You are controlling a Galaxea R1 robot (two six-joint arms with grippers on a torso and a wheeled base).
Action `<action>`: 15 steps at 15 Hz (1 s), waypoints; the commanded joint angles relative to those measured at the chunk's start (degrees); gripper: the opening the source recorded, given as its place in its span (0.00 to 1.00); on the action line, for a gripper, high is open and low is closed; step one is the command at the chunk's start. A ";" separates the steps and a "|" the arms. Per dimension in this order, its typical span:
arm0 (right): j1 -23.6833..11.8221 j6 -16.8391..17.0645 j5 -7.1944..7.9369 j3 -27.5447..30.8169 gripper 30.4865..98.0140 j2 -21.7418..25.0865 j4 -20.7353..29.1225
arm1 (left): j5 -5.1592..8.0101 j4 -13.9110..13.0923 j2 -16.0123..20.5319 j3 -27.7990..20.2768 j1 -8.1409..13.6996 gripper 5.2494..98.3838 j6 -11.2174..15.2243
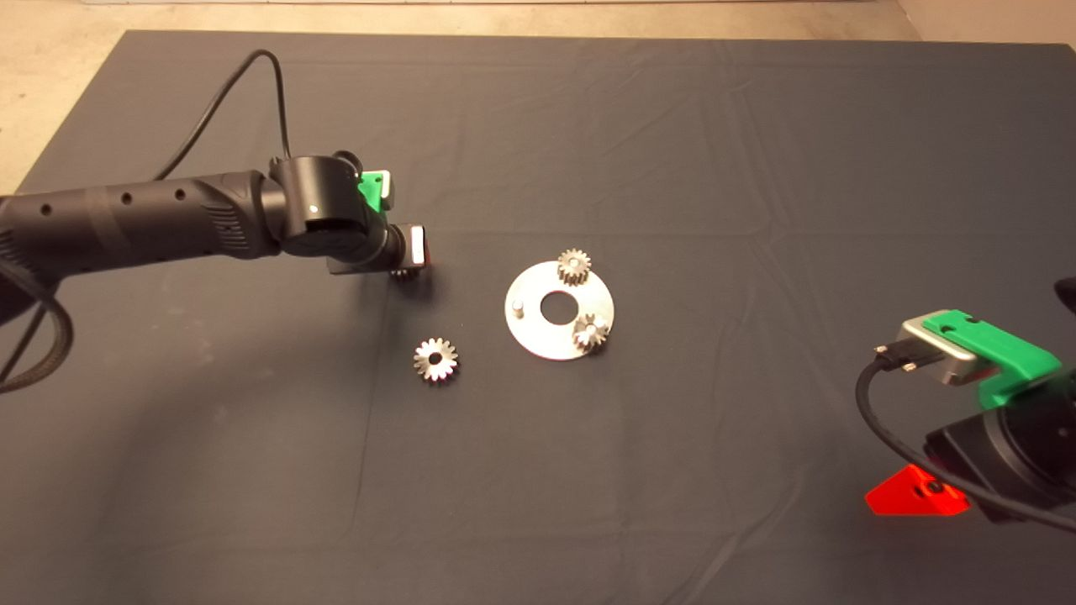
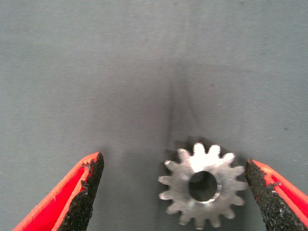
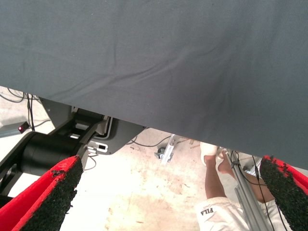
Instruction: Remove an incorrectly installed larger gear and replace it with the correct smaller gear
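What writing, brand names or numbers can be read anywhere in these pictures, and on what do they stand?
"FILA", seen upside down, on the white clothing of a person beyond the dark grey cloth mat.
No other text: the silver metal disc plate, the gears and both arms show no readable markings.

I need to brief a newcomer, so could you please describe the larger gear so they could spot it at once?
Start at the round metal plate mid-mat. The larger gear lies flat on the mat beside it, toward the left arm's side. It is bright silver with flared, pointed teeth, and sits on no pin.
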State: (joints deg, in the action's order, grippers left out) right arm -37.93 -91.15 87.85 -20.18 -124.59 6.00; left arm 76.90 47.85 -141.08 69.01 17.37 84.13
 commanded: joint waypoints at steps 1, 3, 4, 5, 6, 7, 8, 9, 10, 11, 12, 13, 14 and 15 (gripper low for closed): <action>-0.83 -0.35 7.16 0.24 0.99 0.00 -1.43 | 0.45 0.58 0.39 -0.47 0.74 0.75 -0.28; -0.83 -0.35 7.16 0.24 1.00 0.00 -1.43 | 0.62 0.58 0.58 -1.80 0.74 0.75 -0.02; -0.83 -0.35 7.16 0.24 1.00 0.00 -1.43 | 0.62 0.58 0.76 -2.38 0.74 0.74 0.14; -0.83 -0.35 7.16 0.24 0.99 0.00 -1.43 | 0.62 0.58 0.76 -2.58 0.74 0.70 0.16; -0.83 -0.35 7.16 0.24 1.00 0.00 -1.43 | 0.62 0.58 0.67 -2.58 0.74 0.69 0.16; -0.83 -0.35 7.16 0.24 0.99 0.06 -1.43 | 0.53 0.58 0.67 -2.58 0.74 0.69 0.16; -0.83 -0.35 7.16 0.24 0.99 0.00 -1.43 | 0.53 0.58 0.58 -2.58 0.74 0.69 0.22; -0.83 -0.35 7.16 0.24 1.00 0.00 -1.43 | 0.53 0.58 0.49 -2.56 0.74 0.69 0.25; -0.83 -0.35 7.16 0.24 1.00 0.00 -1.43 | 0.53 0.58 0.49 -2.49 0.74 0.69 0.25; -0.83 -0.35 7.16 0.24 0.99 0.00 -1.43 | 0.48 0.58 0.41 -2.49 0.74 0.69 0.25; -0.83 -0.35 7.16 0.24 1.00 0.00 -1.43 | 0.45 0.58 0.40 -2.32 0.74 0.69 0.16; -0.83 -0.35 7.16 0.24 0.99 0.00 -1.43 | 0.45 0.59 0.32 -2.32 0.74 0.69 0.16; -0.83 -0.34 7.16 0.24 1.00 -0.09 -1.43 | 0.45 0.67 0.23 -2.06 0.74 0.69 0.16; -0.83 -0.35 7.16 0.24 0.99 -0.09 -1.43 | 0.45 0.67 0.23 -1.88 0.65 0.69 0.19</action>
State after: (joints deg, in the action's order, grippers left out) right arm -37.95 -91.15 87.85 -20.18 -124.59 6.00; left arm 76.92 47.82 -140.80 66.98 17.34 84.35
